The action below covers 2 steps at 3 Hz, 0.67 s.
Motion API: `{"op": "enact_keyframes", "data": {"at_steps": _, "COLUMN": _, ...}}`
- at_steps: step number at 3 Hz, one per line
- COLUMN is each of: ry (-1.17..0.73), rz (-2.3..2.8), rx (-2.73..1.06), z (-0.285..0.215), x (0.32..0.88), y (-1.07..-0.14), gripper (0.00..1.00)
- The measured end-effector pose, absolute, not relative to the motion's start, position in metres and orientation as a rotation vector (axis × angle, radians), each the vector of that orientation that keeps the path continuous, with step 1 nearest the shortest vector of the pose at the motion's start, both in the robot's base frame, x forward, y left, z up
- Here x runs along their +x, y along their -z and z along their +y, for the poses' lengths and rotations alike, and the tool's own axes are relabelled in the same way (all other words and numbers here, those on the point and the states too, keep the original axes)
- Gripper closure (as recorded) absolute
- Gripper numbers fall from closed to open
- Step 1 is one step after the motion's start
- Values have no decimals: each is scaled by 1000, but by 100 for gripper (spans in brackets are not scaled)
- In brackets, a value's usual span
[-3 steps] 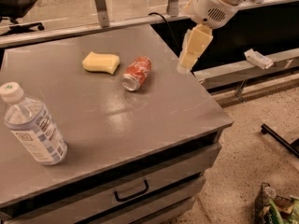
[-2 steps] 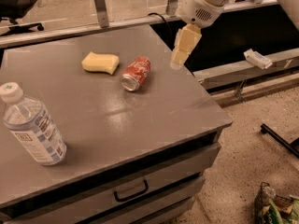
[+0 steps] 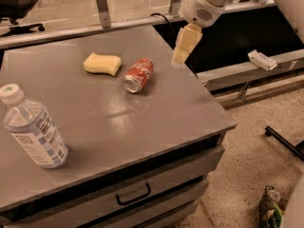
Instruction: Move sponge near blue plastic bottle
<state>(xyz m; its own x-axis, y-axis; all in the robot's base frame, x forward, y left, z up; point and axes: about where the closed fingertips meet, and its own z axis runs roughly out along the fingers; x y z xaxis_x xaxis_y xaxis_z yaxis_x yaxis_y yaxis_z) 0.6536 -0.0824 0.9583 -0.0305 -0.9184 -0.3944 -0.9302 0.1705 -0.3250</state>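
The pale yellow sponge lies flat on the grey table, towards the back and left of centre. The blue plastic bottle, clear with a white cap and a blue-and-white label, stands at the table's front left. My gripper hangs in the air over the table's back right part, to the right of the sponge and beyond the can, touching nothing. It holds nothing.
A red soda can lies on its side just right of the sponge, between it and my gripper. The table has drawers under its front edge. An office chair stands at the back left. A dark shelf unit is to the right.
My gripper has moved left and a little lower, staying over the table's back right part. Sponge, can and bottle have not moved.
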Motion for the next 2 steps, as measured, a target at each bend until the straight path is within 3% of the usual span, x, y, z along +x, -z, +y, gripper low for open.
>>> {"op": "enact_keyframes", "data": {"at_steps": 2, "ry": 9, "rz": 1958, "rx": -1632, "z": -78, "x": 696, "y": -957, "gripper": 0}}
